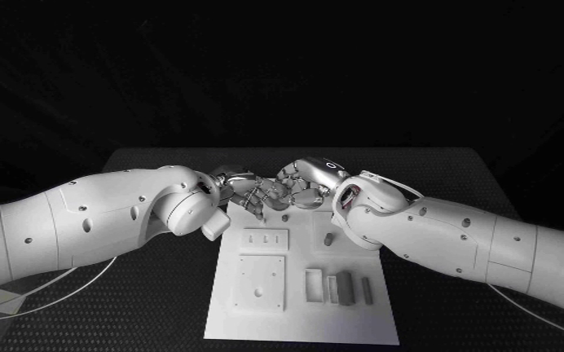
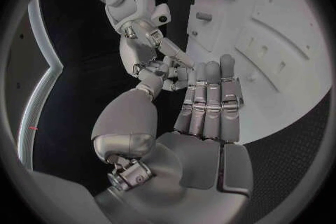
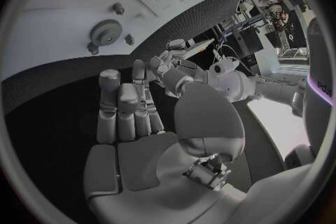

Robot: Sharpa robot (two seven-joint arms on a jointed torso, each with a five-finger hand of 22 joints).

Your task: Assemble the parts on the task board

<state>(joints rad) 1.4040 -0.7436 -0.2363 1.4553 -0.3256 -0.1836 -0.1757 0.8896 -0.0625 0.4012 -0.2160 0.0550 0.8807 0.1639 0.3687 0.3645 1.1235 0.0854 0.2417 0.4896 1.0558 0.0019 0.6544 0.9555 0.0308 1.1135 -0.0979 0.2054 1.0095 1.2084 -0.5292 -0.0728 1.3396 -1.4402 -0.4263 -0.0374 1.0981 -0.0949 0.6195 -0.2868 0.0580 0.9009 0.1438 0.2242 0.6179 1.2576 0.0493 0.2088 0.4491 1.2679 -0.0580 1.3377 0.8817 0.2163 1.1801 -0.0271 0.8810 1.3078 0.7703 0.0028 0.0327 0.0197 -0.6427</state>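
Note:
The white task board lies in the middle of the table. My left hand and right hand meet fingertip to fingertip just above its far edge. In the left wrist view my left hand stretches its fingers toward the right hand. The right wrist view shows my right hand with the left hand at its thumb tip. Whether a part sits between the fingertips is hidden. A grey gear and two small pegs lie on the board.
Nearer on the board are two square plates, a small peg and four upright rectangular pieces. Black table surface surrounds the board on both sides. White cables loop near the table's front corners.

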